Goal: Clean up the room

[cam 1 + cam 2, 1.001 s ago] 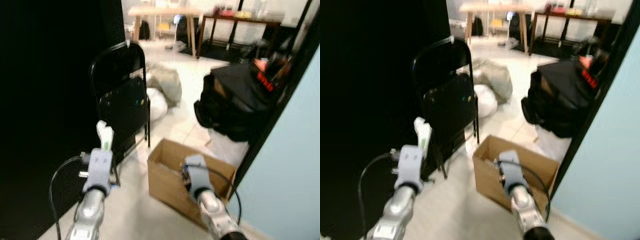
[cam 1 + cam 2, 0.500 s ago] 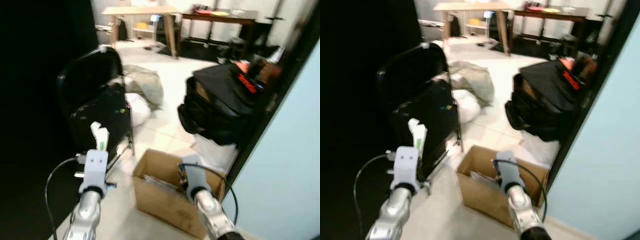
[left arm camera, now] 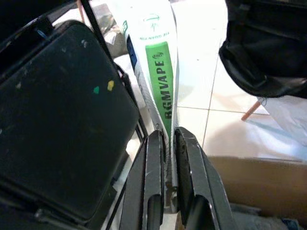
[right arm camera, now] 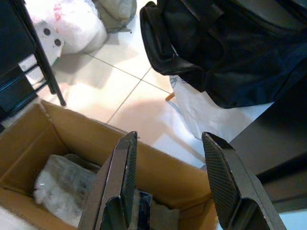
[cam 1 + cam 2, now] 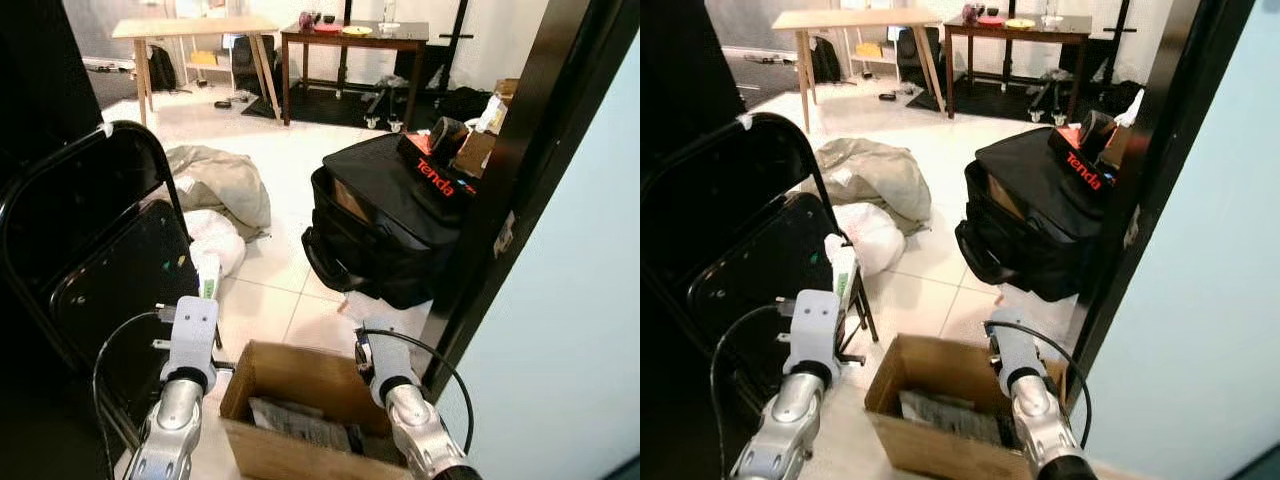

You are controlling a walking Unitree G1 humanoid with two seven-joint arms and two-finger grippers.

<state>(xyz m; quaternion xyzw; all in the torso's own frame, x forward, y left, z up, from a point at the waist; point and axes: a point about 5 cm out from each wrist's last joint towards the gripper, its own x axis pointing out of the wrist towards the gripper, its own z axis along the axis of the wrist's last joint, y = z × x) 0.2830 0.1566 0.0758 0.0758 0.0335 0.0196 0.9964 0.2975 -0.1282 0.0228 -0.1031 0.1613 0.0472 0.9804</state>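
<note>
My left gripper (image 3: pixel 166 139) is shut on a flat white and green packet (image 3: pixel 158 72) (image 5: pixel 207 275), which sticks up above the wrist beside a black folding chair (image 5: pixel 100 250). An open cardboard box (image 5: pixel 290 375) stands on the tiled floor just below both arms, with crumpled plastic wrappers (image 4: pixel 62 184) inside. My right gripper (image 4: pixel 168 158) is open over the box's far rim, nothing between its fingers (image 4: pixel 122 167).
A black bag (image 5: pixel 400 215) marked in red lies ahead on the floor. A grey cloth heap (image 5: pixel 220 185) and a white bag (image 5: pixel 215 240) lie near the chair. A dark door frame (image 5: pixel 510 170) and pale wall stand at the right. Tables (image 5: pixel 200 30) stand at the back.
The view has swung and come closer: the box now lies right under my arms. The left gripper still holds the packet, and the right gripper stays open.
</note>
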